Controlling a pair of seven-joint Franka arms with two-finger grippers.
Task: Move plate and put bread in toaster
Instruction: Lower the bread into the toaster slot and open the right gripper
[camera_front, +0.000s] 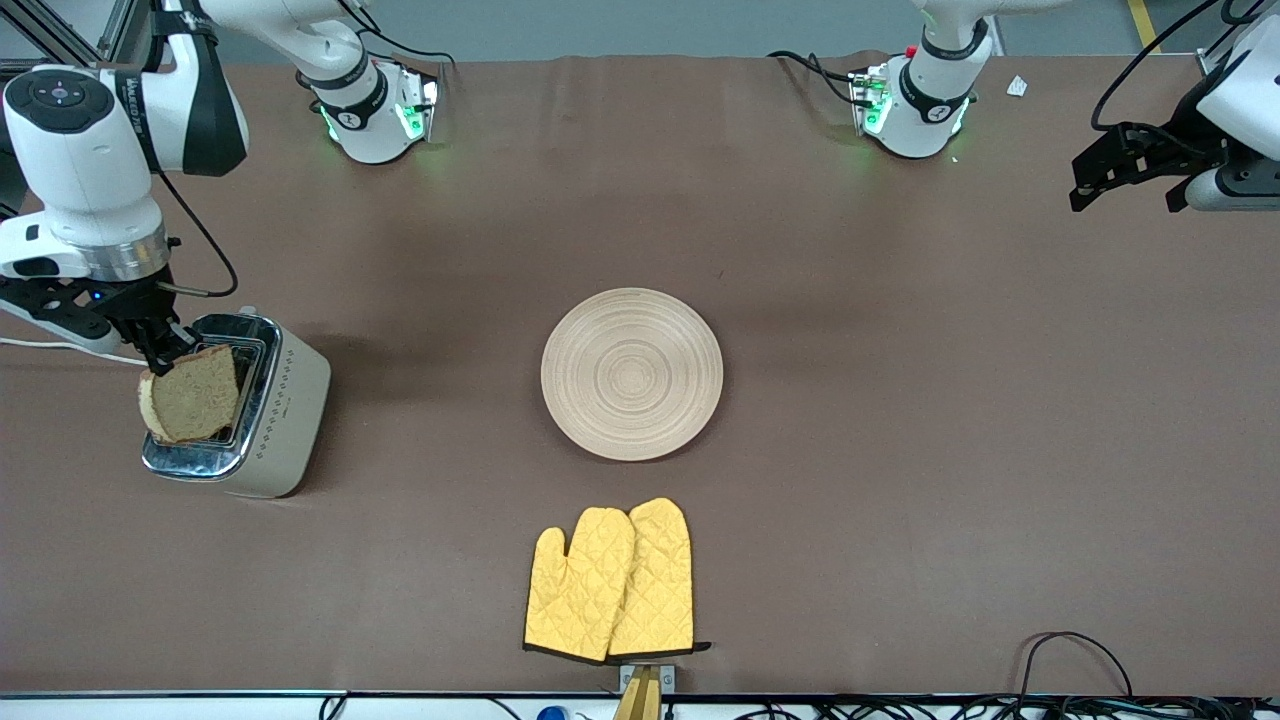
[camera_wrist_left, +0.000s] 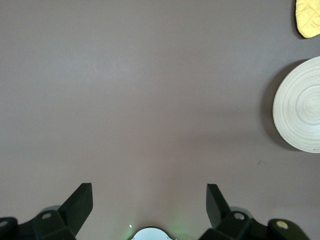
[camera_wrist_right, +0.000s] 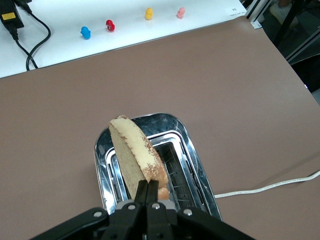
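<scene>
A brownish bread slice (camera_front: 190, 395) hangs tilted over the chrome top of the cream toaster (camera_front: 285, 420) at the right arm's end of the table. My right gripper (camera_front: 165, 350) is shut on its upper edge. In the right wrist view the bread (camera_wrist_right: 135, 155) stands on edge over one slot of the toaster (camera_wrist_right: 195, 150), pinched by the right gripper (camera_wrist_right: 152, 187). The round beige plate (camera_front: 631, 373) lies mid-table with nothing on it. My left gripper (camera_front: 1125, 195) waits open over the left arm's end of the table, holding nothing; its wrist view shows the left gripper (camera_wrist_left: 148, 192) and the plate (camera_wrist_left: 300, 112).
Two yellow oven mitts (camera_front: 610, 580) lie nearer to the front camera than the plate. The toaster's white cord (camera_wrist_right: 270, 187) trails off its end. Black cables (camera_front: 1075, 660) run along the table's front edge. Small coloured figures (camera_wrist_right: 110, 25) stand on a white surface past the table edge.
</scene>
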